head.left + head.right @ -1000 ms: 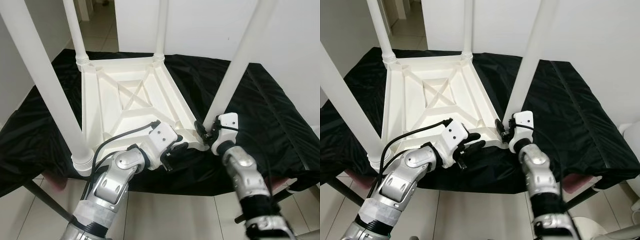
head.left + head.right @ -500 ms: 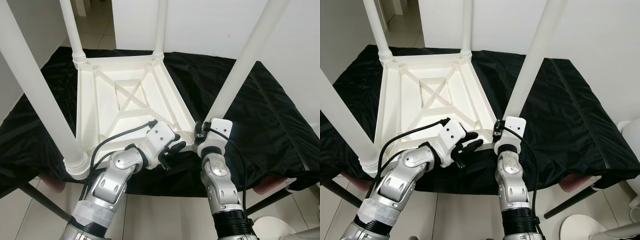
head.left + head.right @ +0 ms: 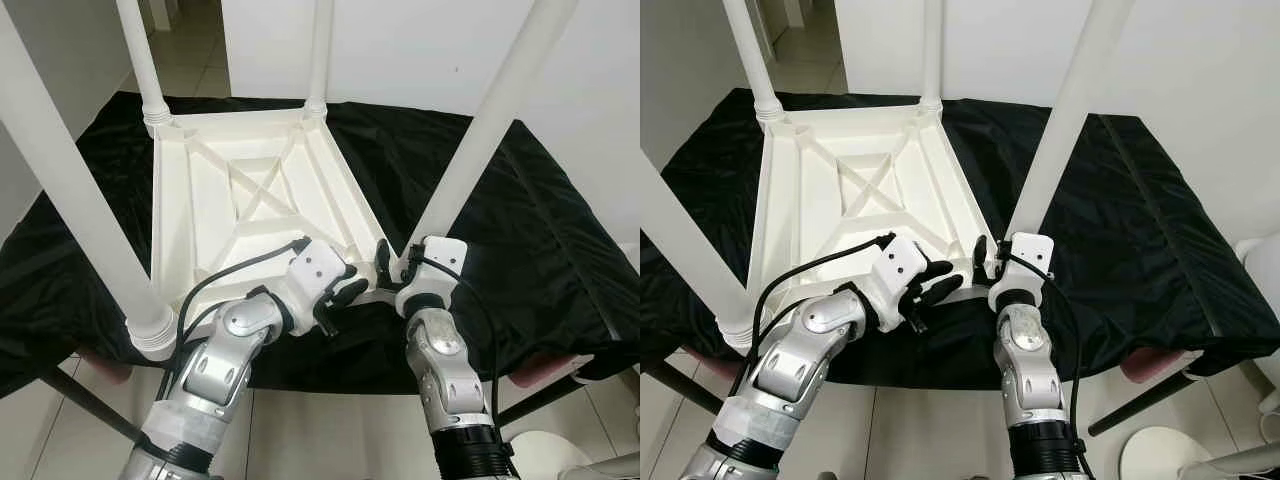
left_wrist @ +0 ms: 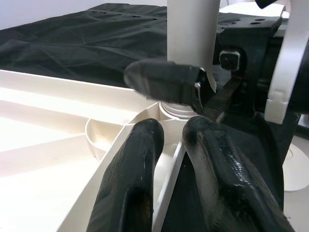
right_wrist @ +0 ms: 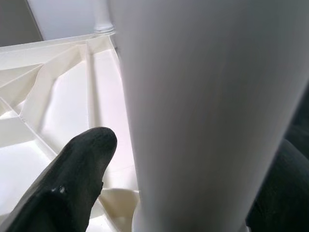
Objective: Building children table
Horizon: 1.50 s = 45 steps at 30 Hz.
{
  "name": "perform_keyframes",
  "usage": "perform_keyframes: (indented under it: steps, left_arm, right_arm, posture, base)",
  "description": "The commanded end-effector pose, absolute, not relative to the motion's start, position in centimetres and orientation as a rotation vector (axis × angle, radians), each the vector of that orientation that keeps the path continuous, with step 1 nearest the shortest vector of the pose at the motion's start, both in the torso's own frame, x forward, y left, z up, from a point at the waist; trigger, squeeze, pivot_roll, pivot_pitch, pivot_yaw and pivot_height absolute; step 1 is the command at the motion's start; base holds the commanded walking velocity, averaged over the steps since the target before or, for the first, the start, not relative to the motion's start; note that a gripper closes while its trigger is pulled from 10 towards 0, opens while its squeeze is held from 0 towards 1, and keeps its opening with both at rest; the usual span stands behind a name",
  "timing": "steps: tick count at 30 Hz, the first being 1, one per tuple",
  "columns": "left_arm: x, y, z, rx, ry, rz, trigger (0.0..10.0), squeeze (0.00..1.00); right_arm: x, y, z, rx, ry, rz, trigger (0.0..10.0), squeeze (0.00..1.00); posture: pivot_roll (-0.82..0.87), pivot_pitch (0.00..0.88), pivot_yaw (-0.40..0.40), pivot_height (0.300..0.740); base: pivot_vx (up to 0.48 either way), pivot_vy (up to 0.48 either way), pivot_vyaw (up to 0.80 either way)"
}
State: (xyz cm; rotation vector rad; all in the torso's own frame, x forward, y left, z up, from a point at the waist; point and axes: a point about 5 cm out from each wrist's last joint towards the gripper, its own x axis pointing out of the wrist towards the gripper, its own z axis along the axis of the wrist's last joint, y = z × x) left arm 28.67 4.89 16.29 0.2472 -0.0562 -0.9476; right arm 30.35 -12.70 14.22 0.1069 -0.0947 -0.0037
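Your children's table (image 3: 250, 200) lies upside down on the black cloth (image 3: 530, 230), all four white legs pointing up, and everything that matters is at the corner nearest the robot on its right side.

Over the last second your right arm has swung in from the outer side of that near-right leg (image 3: 490, 120) — it now stands almost straight below the leg's foot, and the right gripper (image 3: 392, 268) is set around the base, one black finger (image 5: 72, 179) on the tabletop side of the leg with the other hidden behind it. I cannot tell from these views whether that claw is actually clamped or merely standing astride the leg.

The left gripper (image 3: 335, 297) has barely shifted; it sits just beside the same corner, its two fingers (image 4: 140, 174) slightly parted with the table's rim wall between them, apparently steadying the frame (I judge it a brace, not a firm pinch).

What this means for you: both claws are now gathered at the one joint, so the step in hand looks like seating or twisting this leg into its socket (image 4: 181, 108) — the other three legs already stand in theirs.
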Motion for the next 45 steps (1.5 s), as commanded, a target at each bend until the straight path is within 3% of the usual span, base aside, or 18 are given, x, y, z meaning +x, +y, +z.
perform_keyframes:
  steps: [1, 2, 17, 35, 36, 37, 38, 45]
  left_arm:
    - [29.2, 5.3, 16.2, 0.257, -0.051, -0.860, 10.0, 0.00]
    - [29.2, 5.4, 16.2, 0.256, -0.051, -0.858, 10.0, 0.00]
    - [29.6, 5.2, 16.6, 0.258, -0.064, -0.858, 10.0, 0.00]
    - [29.2, 4.7, 16.5, 0.265, -0.069, -0.890, 10.0, 0.00]
    - [29.2, 4.6, 16.5, 0.267, -0.069, -0.891, 10.0, 0.00]
    - [29.1, 4.6, 16.4, 0.271, -0.069, -0.893, 10.0, 0.00]
    - [29.1, 4.5, 16.4, 0.273, -0.070, -0.892, 10.0, 0.00]
    - [29.2, 4.6, 16.5, 0.276, -0.073, -0.887, 10.0, 0.00]
  right_arm:
    - [30.2, -13.3, 13.9, 0.109, -0.075, 0.047, 10.0, 0.73]
    - [30.2, -13.7, 13.8, 0.102, -0.071, 0.094, 10.0, 0.00]
    - [31.3, -16.4, 14.2, -0.065, -0.084, 0.485, 10.0, 0.00]
    - [33.7, -18.3, 13.7, -0.164, -0.016, 0.626, 9.8, 0.00]
    - [33.7, -18.2, 13.7, -0.164, -0.017, 0.636, 5.5, 0.00]
    - [33.8, -18.2, 13.7, -0.163, -0.016, 0.646, 3.3, 0.00]
    - [33.9, -18.2, 13.7, -0.162, -0.015, 0.654, 0.0, 0.00]
    - [33.9, -18.3, 13.4, -0.153, -0.005, 0.664, 0.0, 0.00]
  posture:
    - [0.02, 0.074, -0.031, 0.740]
    - [0.02, 0.074, -0.031, 0.740]
    - [0.02, 0.064, -0.026, 0.740]
    - [0.03, 0.058, -0.027, 0.740]
    - [0.03, 0.058, -0.027, 0.740]
    - [0.04, 0.058, -0.033, 0.740]
    - [0.04, 0.058, -0.035, 0.740]
    - [0.04, 0.058, -0.038, 0.740]
  base:
    - [0.000, 0.000, 0.00]
    - [0.000, 0.000, 0.00]
    - [0.000, 0.000, 0.00]
    - [0.000, 0.000, 0.00]
    - [0.000, 0.000, 0.00]
    - [0.000, 0.000, 0.00]
    - [0.000, 0.000, 0.00]
    - [0.000, 0.000, 0.00]
